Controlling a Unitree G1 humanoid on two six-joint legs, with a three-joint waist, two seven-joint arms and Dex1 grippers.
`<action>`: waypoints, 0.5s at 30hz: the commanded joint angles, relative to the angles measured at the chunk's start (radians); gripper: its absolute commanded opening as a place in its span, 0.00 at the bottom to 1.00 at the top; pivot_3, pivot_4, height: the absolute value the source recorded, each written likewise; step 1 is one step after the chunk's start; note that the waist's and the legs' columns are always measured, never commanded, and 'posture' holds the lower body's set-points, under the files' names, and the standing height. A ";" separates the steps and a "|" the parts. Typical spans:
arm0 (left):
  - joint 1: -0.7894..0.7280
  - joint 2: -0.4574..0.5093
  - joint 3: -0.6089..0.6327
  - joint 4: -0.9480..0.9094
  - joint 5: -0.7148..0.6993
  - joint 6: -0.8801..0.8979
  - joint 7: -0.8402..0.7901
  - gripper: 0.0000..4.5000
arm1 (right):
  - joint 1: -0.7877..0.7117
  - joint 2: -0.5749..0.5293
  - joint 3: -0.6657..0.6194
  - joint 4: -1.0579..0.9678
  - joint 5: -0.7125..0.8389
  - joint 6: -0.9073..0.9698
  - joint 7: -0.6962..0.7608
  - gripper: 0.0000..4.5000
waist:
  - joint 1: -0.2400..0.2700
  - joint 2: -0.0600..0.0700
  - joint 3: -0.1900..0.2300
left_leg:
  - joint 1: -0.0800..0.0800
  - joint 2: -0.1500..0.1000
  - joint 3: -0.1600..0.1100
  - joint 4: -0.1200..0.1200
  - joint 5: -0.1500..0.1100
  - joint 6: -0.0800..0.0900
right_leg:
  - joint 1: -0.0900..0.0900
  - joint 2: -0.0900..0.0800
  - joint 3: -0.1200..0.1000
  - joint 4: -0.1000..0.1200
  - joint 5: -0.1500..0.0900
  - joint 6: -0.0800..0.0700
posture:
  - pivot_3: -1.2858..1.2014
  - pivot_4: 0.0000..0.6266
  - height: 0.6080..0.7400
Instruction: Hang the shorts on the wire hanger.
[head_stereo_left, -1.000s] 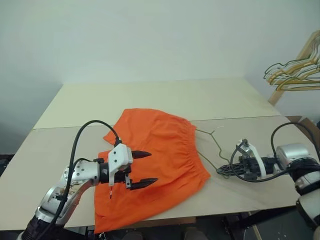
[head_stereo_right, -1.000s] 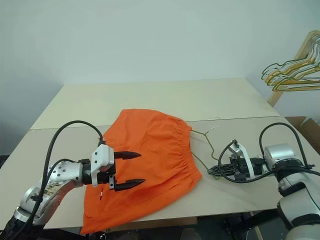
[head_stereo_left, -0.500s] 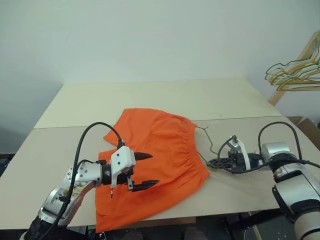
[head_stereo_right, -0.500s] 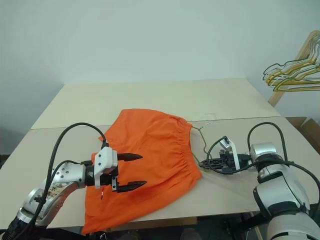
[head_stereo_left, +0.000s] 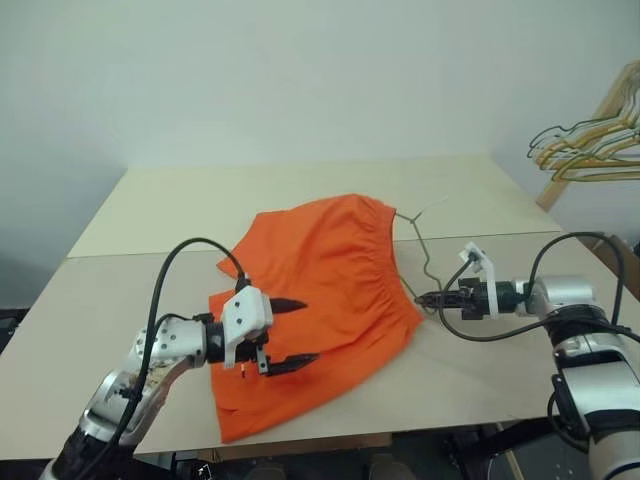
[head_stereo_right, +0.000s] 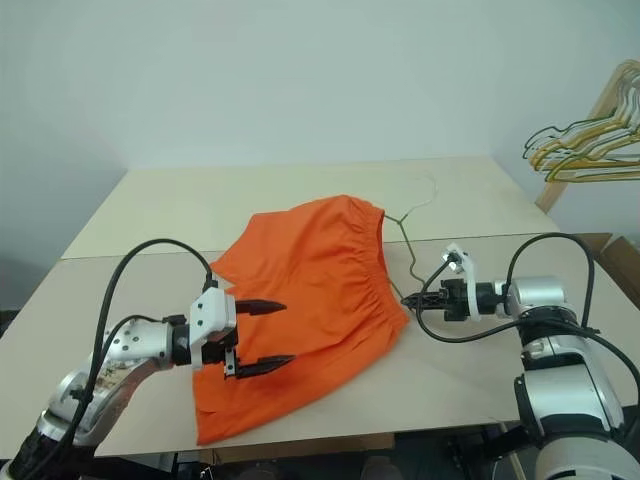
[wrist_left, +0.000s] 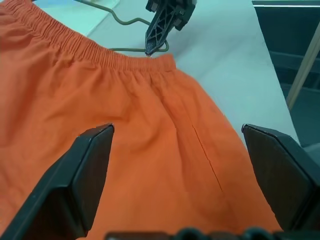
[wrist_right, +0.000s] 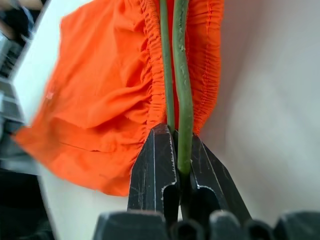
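The orange shorts (head_stereo_left: 325, 290) lie spread on the table, waistband toward the right. The thin green wire hanger (head_stereo_left: 424, 262) runs from the waistband's far end along the table, and part of it is hidden by the fabric. My right gripper (head_stereo_left: 422, 298) is shut on the hanger wire (wrist_right: 181, 75) just beside the waistband, with the shorts (wrist_right: 100, 100) behind it. My left gripper (head_stereo_left: 308, 330) hovers open over the near leg of the shorts (wrist_left: 130, 125), nothing between its fingers (wrist_left: 90, 170). In the left wrist view the right gripper (wrist_left: 162, 22) shows at the waistband's edge.
A wooden rack (head_stereo_left: 600, 110) with several yellowish and dark hangers stands at the far right, beyond the table. The table (head_stereo_left: 300, 190) is two pale panels with a seam running across. Its near edge lies just under the shorts' hem.
My right gripper moved in toward the shorts and rolled, carrying the hanger. The waistband's far end shifted away and the shorts bunched up narrower. The left gripper stayed open in place.
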 joint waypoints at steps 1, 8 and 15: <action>-0.100 -0.021 0.036 0.038 0.016 -0.035 0.032 0.98 | 0.003 -0.033 -0.039 -0.133 -0.028 -0.067 -0.027 0.00 | -0.002 0.000 0.000 | 0.000 0.000 0.000 0.000 0.000 0.000 | 0.000 0.000 0.000 0.000 0.000 0.000 | 0.53 0.00 1.00; -0.453 -0.066 0.060 0.332 0.057 -0.134 0.016 0.98 | 0.060 -0.054 -0.021 -0.358 -0.094 -0.172 -0.055 0.00 | -0.005 0.000 0.000 | 0.000 0.000 0.000 0.000 0.000 0.000 | 0.000 0.000 0.000 0.000 0.000 0.000 | 0.53 0.00 1.00; -0.723 -0.056 0.006 0.673 0.106 -0.288 -0.196 0.98 | 0.088 -0.023 -0.019 -0.481 -0.114 -0.222 -0.095 0.00 | -0.013 -0.001 0.000 | 0.000 -0.001 0.001 0.000 0.001 -0.002 | 0.000 0.000 0.000 -0.001 0.000 0.000 | 0.53 0.00 1.00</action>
